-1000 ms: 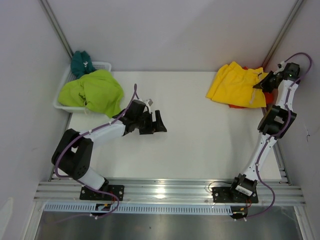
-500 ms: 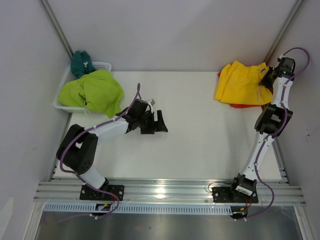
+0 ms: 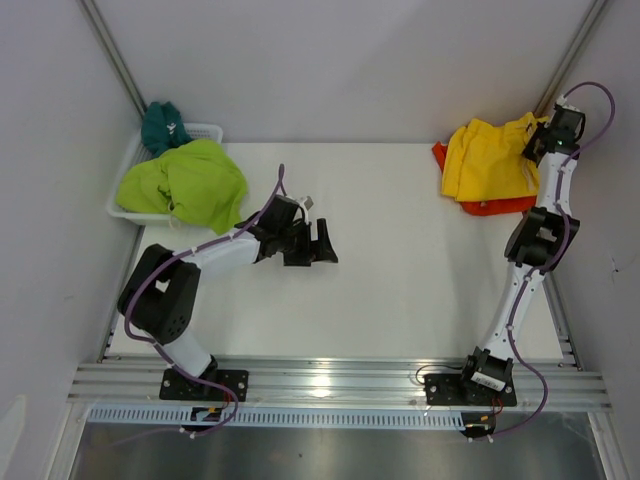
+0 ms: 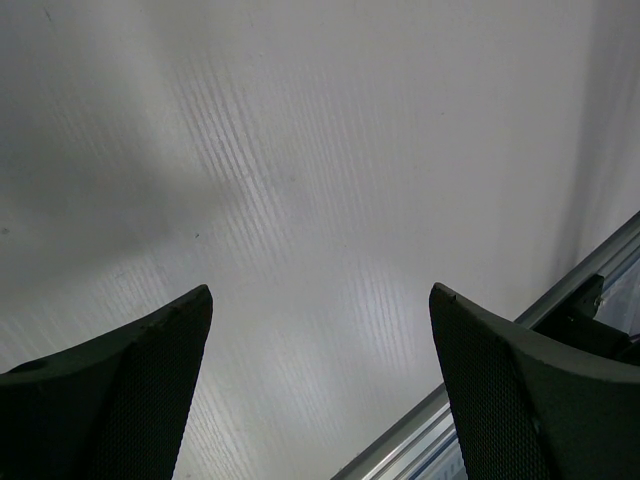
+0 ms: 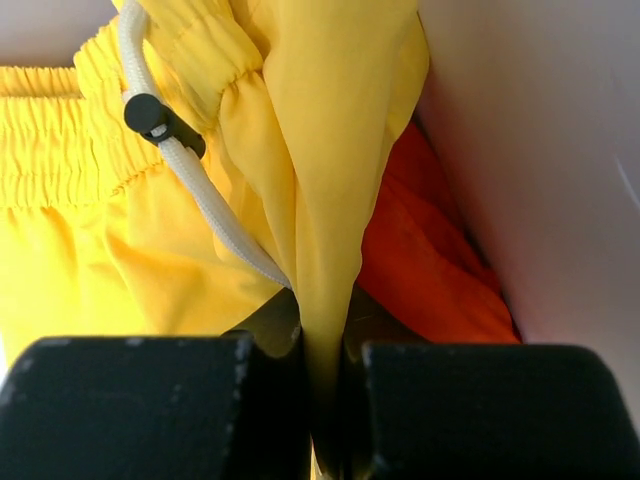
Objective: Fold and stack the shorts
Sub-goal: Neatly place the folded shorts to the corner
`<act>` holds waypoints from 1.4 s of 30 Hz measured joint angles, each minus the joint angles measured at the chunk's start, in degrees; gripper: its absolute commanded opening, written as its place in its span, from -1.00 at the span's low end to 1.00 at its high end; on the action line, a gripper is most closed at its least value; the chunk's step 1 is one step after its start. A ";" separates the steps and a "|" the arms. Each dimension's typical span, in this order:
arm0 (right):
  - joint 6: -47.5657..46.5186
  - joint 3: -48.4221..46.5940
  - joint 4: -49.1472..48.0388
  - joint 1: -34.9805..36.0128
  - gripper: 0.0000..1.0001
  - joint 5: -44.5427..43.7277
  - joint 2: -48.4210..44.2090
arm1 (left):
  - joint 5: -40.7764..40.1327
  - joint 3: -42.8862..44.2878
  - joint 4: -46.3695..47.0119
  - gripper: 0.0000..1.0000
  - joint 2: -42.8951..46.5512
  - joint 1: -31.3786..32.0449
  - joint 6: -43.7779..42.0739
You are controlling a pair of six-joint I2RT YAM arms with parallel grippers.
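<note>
The yellow shorts [image 3: 485,160] lie at the far right of the table on top of the orange shorts [image 3: 492,206]. My right gripper [image 3: 536,142] is shut on a fold of the yellow shorts [image 5: 310,180] at their right edge, by the side wall; a white drawstring [image 5: 190,170] hangs beside it and the orange shorts [image 5: 420,250] show underneath. My left gripper [image 3: 322,244] is open and empty over bare table [image 4: 320,200] near the middle. The lime-green shorts [image 3: 185,182] and the teal shorts [image 3: 160,125] lie in the basket at the far left.
A white plastic basket [image 3: 208,130] stands at the far left corner. Grey walls close in the left, back and right sides. An aluminium rail [image 3: 330,385] runs along the near edge and shows in the left wrist view [image 4: 470,430].
My right gripper has pulled the yellow shorts to the right and back toward the wall, baring more of the orange pair at the left. My left gripper has barely moved.
</note>
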State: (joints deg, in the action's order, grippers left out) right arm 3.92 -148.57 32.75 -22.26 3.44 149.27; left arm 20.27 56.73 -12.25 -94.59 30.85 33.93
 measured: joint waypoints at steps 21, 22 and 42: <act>-5.46 6.88 -4.96 3.89 0.93 -11.21 -0.52 | 1.53 -0.72 -0.04 0.82 0.46 0.02 -1.05; -5.46 7.08 -5.09 3.98 0.94 -11.65 -1.75 | 1.51 -0.76 -0.28 0.81 0.68 0.02 -1.05; 5.16 67.38 -22.88 6.43 0.99 3.48 -59.14 | -5.14 -6.91 -0.44 0.99 20.94 0.11 -3.21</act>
State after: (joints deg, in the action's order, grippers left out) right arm 9.08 -81.19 9.87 -15.84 6.92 90.13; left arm 15.14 49.82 -12.69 -73.65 30.96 30.72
